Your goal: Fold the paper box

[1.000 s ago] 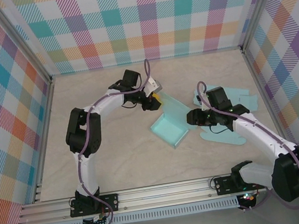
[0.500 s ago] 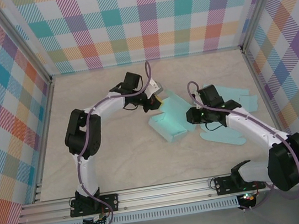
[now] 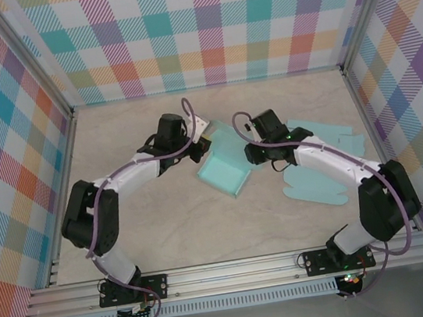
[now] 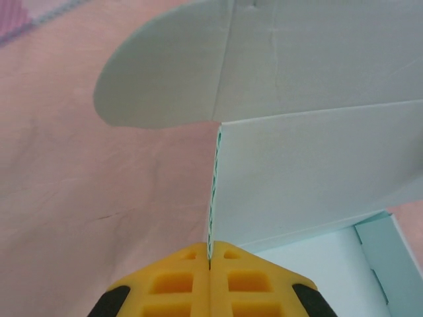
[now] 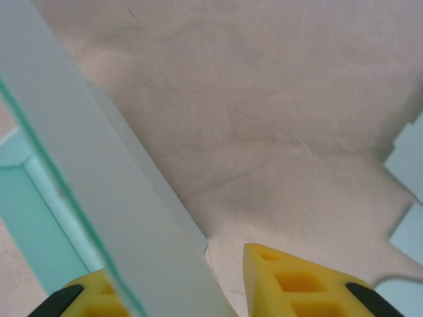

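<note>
**One firm pinch, one loose one: a box wall at risk of slipping or creasing**

The half-formed paper box [image 3: 228, 173] sits open-side-up on the table [image 3: 151, 230], roughly midway between the two arms. The left gripper [image 4: 210, 254] is clamped tight on the thin edge of one upright wall, and a rounded flap juts out beyond that wall. The right gripper [image 5: 175, 264] straddles the opposite panel with its jaws partly apart. The panel lies against one finger, and a clear gap shows on the other side, so it is not pinched.

The main risk is probably uneven pull. If the left arm moves while the right has no real hold, the light box could swing or drag across the table instead of folding. Bending the wall away from its score line would leave a stray crease. If the right jaws close while the panel is slanted, as it appears in the wrist view, they may crush or buckle it. The flat sheets [image 3: 318, 184] lie just beside the right arm, and a wide sweep could snag them.
</note>
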You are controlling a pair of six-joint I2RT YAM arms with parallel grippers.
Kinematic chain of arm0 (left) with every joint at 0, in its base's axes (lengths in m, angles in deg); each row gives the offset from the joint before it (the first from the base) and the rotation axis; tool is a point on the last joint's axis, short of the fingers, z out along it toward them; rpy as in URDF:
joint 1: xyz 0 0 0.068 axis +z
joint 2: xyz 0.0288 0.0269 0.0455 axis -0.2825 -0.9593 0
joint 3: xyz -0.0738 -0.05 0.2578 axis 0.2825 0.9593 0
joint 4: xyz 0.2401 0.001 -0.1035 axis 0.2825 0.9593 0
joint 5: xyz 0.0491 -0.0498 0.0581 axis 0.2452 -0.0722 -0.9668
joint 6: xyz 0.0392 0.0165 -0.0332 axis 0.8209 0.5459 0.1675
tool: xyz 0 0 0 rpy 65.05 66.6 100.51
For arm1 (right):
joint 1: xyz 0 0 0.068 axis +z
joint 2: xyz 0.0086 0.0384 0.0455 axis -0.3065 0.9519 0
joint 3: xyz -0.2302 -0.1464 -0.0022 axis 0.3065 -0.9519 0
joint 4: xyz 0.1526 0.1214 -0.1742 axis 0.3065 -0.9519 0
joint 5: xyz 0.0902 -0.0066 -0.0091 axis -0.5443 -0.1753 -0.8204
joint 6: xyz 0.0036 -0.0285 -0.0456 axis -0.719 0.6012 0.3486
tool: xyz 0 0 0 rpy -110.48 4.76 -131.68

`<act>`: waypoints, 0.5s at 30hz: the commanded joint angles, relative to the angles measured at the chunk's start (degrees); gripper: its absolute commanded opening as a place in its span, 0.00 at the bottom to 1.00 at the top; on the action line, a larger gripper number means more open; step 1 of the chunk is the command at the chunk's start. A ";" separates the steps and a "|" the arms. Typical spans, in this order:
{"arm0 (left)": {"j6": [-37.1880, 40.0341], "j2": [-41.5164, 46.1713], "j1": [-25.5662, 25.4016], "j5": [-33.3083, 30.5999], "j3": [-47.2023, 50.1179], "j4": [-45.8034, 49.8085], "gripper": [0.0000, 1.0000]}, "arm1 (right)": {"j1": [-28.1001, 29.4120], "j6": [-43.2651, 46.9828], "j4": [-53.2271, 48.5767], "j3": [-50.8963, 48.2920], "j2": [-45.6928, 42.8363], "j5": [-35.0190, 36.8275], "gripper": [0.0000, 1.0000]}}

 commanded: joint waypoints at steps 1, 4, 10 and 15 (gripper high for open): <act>-6.62 4.93 -0.47 -10.26 4.69 -7.10 0.00 | 0.44 2.91 1.78 3.57 2.57 1.28 0.35; -9.66 8.22 -0.47 -14.09 8.85 -8.86 0.00 | 0.46 3.49 2.37 5.19 4.25 1.56 0.38; -13.18 13.26 -0.56 -17.37 16.12 -12.07 0.00 | 0.44 5.01 3.43 7.07 6.11 0.82 0.46; -11.32 15.36 -0.56 -18.22 18.66 -12.61 0.00 | 0.46 6.03 3.14 8.07 5.82 0.98 0.57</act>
